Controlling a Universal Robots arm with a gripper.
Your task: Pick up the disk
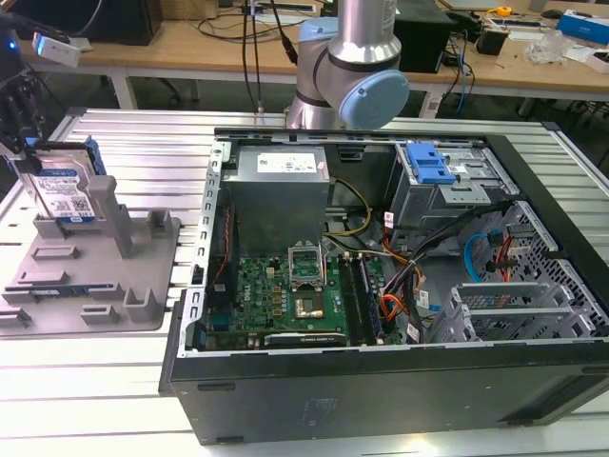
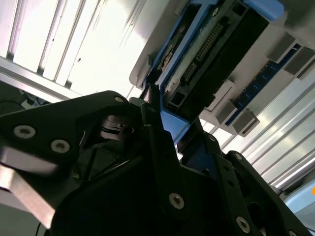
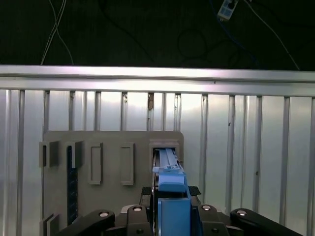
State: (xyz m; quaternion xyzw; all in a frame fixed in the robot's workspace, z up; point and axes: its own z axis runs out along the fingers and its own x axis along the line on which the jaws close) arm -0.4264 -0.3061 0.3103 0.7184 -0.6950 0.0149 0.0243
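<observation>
Fingers (image 3: 147,209) of the gripper (image 3: 170,216) stand closed on the blue-railed edge of the disk (image 1: 62,195), one on each side of it in the first wrist view. In the exterior view the disk stands upright on edge in the grey fixture (image 1: 90,276), at that view's left, well apart from the open computer case (image 1: 400,286) on the ribbed metal bench (image 1: 124,152). The step in hand looks like the grasp itself, with the disk seemingly not yet out of its slot. Lifting it likely calls for a straight pull along the slot, clear of the upright posts (image 1: 114,214).
</observation>
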